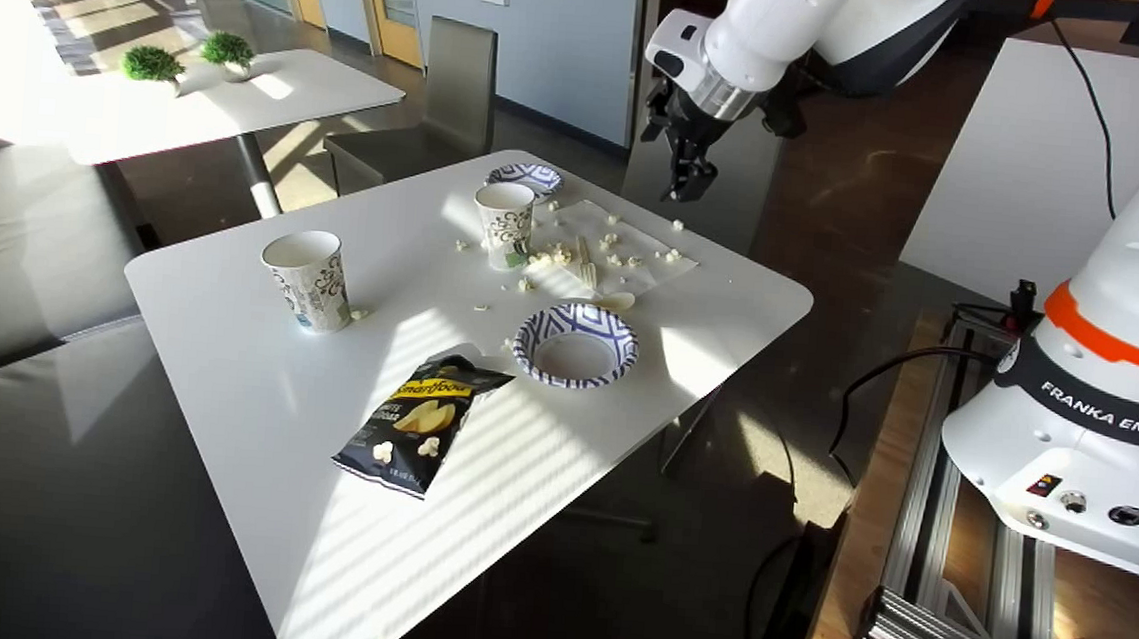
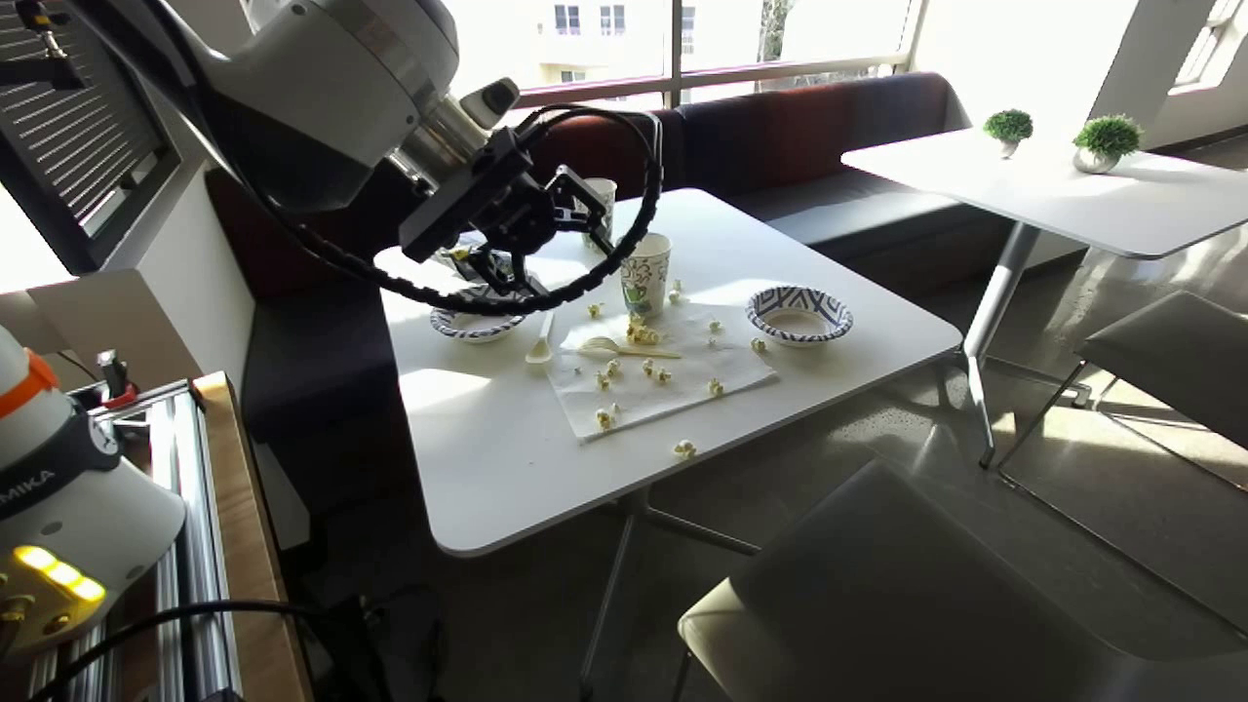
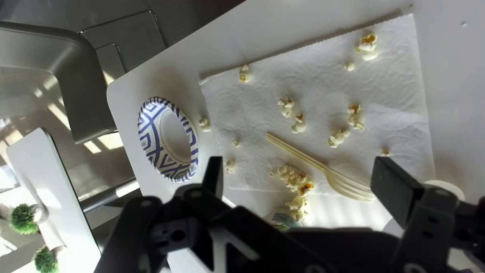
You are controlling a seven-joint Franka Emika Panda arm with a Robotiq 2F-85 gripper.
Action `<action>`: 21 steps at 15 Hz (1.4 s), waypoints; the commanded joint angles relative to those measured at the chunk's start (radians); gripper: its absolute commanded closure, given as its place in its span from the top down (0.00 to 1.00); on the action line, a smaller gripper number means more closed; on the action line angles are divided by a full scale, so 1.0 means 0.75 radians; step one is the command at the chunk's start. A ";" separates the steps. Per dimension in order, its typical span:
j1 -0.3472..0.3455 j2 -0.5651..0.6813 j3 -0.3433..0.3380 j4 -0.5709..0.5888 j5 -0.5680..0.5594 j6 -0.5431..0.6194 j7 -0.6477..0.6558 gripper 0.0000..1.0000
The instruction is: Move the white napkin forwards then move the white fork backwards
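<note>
The gripper (image 3: 304,178) hangs in the air, higher than the table (image 1: 255,378), with its jaws spread widely apart; it has hold of nothing, and the things below are well apart from it; in an exterior view, the white napkin (image 2: 639,392) lies flat on the near part of the table, spread out like a thin sheet; in the wrist view one sees that the white fork (image 3: 333,178) rests upon this napkin, its handle directed to the left and its tines to the right; several pieces of popcorn (image 3: 287,109) are scattered over the napkin, some of them gathered just beside the fork; in an exterior view, a spoon (image 2: 541,349) lies to the left of the fork, near the border of the napkin; whether spoon and napkin touch, I cannot tell; in an exterior view, the left cup (image 1: 316,287) and the far cup (image 1: 508,230) both stand upright; the near bowl (image 1: 575,358) is placed to the right of a black snack bag (image 1: 422,419), which lies on the near part of the table; the far bowl (image 1: 529,176) stands behind the far cup; bands of sunlight (image 1: 488,484) fall across the near side of the table; farther to the left, a second table (image 1: 305,91) carries two green plants (image 1: 153,63), and a grey chair (image 1: 461,81) stands to the right of it.
</note>
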 commanded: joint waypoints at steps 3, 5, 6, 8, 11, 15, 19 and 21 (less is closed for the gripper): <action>0.034 0.229 0.024 0.139 -0.497 -0.027 0.554 1.00; 0.022 0.317 0.066 0.188 -0.667 -0.045 0.746 1.00; 0.011 0.358 0.093 0.210 -0.762 -0.041 0.840 1.00; 0.018 0.288 0.063 0.163 -0.680 -0.021 0.744 1.00; 0.018 0.347 0.081 0.201 -0.714 -0.025 0.789 1.00; 0.016 0.396 0.091 0.223 -0.706 0.022 0.801 1.00; 0.001 0.417 0.110 0.226 -0.725 0.101 0.836 1.00; 0.010 0.432 0.093 0.213 -0.711 0.099 0.804 1.00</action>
